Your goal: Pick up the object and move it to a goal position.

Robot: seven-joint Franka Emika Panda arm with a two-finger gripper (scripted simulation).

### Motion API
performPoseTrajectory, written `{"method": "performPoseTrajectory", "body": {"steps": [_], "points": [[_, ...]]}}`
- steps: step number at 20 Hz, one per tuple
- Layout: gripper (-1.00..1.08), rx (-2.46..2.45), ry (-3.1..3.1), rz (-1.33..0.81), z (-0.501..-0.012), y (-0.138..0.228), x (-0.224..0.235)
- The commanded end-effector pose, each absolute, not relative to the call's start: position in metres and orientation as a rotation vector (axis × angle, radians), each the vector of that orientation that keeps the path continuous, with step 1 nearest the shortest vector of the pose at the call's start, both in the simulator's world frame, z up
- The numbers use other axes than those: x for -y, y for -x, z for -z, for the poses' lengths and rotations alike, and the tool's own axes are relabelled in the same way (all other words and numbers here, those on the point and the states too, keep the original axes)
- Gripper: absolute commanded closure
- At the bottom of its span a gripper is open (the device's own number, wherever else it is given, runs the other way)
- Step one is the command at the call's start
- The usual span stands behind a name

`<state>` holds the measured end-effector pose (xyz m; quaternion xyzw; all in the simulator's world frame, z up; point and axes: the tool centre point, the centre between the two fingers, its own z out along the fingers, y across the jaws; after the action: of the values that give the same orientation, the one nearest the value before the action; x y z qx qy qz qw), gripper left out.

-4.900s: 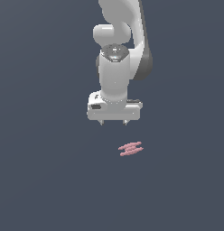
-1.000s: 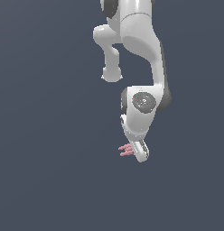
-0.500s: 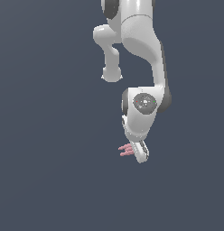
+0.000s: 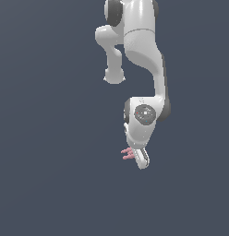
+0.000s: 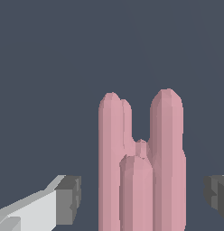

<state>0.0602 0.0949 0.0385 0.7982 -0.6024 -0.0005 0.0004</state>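
Reaching down low in the middle of the exterior view, the white gripper (image 4: 141, 161) sits right over the pink object (image 4: 127, 154), which pokes out just to its left. Seen from the wrist, the gripper (image 5: 143, 198) is spread wide: one dark grey fingertip (image 5: 68, 200) is on one side of the pink bars (image 5: 141, 171) and the other on the far side, neither touching them. Above, the white arm (image 4: 141, 50) bends down from the top of the frame over the plain dark grey floor (image 4: 47, 152).

Object (image 4: 127, 154) half hidden — behind tool (image 4: 142, 162).
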Motion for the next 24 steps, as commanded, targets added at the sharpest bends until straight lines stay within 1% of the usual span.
{"method": "performPoseTrajectory", "body": {"steps": [1, 5, 6, 18, 24], "points": [[-0.92, 1.893, -2.507, 0.0, -0.031, -0.061, -0.095], [-0.92, 1.893, -2.507, 0.0, -0.03, -0.062, -0.095], [1.08, 1.893, -2.507, 0.0, -0.03, -0.062, -0.095], [1.08, 1.893, -2.507, 0.0, -0.03, -0.061, -0.095], [1.08, 1.893, -2.507, 0.0, -0.042, -0.055, -0.095]]}}
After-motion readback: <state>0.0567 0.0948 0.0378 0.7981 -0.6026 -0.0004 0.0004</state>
